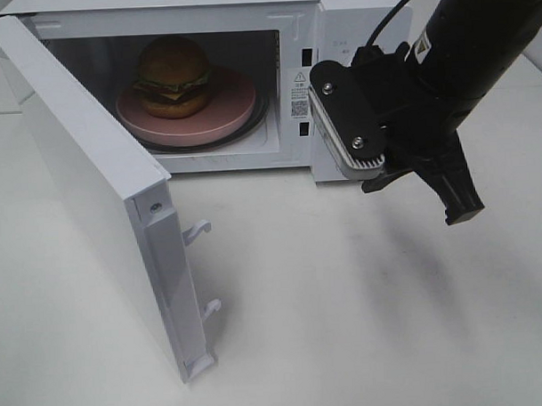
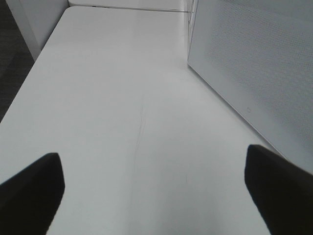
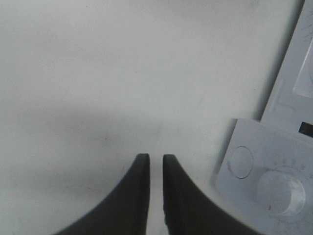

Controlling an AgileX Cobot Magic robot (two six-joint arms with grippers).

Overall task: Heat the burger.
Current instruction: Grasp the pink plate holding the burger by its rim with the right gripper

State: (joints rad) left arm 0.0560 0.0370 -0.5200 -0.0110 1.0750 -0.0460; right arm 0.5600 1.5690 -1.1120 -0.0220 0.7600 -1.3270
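The burger (image 1: 172, 75) sits on its pink plate (image 1: 237, 117) inside the microwave (image 1: 347, 27) at the bench's (image 1: 346, 307) far edge, with the door (image 1: 83, 165) open and apparently yet to be shut for heating; left jaws are wide apart and right jaws barely parted, both empty.

The burger's (image 1: 172, 77) far side is hidden. The microwave (image 1: 345, 27) runs off the upper edge; its sticker (image 1: 299, 93) is too small to read. The dial (image 3: 286, 193) is blurred.
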